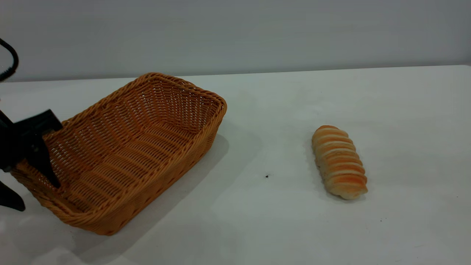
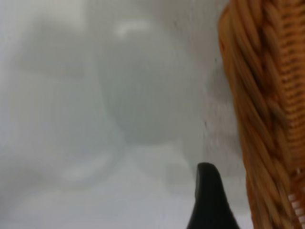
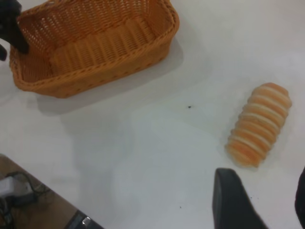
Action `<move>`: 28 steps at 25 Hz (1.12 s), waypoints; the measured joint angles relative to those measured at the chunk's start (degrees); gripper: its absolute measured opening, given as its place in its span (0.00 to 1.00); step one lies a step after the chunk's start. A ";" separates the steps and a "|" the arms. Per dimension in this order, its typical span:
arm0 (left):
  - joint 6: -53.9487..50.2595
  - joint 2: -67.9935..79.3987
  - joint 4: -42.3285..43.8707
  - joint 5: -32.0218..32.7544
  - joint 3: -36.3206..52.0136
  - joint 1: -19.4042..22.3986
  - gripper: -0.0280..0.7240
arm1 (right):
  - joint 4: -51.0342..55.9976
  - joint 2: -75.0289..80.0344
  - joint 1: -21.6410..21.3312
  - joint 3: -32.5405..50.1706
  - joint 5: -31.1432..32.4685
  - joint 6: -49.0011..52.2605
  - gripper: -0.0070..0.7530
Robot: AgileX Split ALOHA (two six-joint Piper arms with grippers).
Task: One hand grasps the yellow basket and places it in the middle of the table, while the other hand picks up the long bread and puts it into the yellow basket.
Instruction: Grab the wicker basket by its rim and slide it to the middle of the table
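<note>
The yellow basket point(image 1: 132, 147) stands on the white table point(image 1: 257, 221) at the left, empty. My left gripper point(image 1: 39, 198) straddles its left short rim, one finger point(image 1: 46, 162) inside and one outside. In the left wrist view the outer finger point(image 2: 209, 200) stands a small gap away from the braided rim point(image 2: 259, 119), so the gripper is open. The long bread point(image 1: 339, 162) lies on the table right of the middle. My right gripper point(image 3: 264, 200) is open and empty, held high above the table. The right gripper is out of the exterior view.
A small dark speck point(image 1: 267, 176) marks the table between basket and bread. In the right wrist view the table edge shows, with cables and a device point(image 3: 14, 188) below it. The basket point(image 3: 95, 43) and the left gripper point(image 3: 12, 33) show far off there.
</note>
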 joint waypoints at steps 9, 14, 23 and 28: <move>1.18 7.45 -2.52 -7.93 -0.11 0.00 0.50 | -1.23 0.00 0.00 0.00 0.05 -0.03 0.50; 2.86 7.44 -3.73 -9.87 -0.63 0.13 0.17 | -1.29 0.00 0.00 0.00 0.05 -0.03 0.50; 22.97 9.82 -4.12 -0.50 -9.89 0.13 0.18 | -1.35 0.00 0.00 0.05 0.05 -0.03 0.50; 33.68 15.52 -3.95 10.27 -19.44 0.13 0.18 | -1.35 0.00 0.00 0.05 0.05 -0.03 0.50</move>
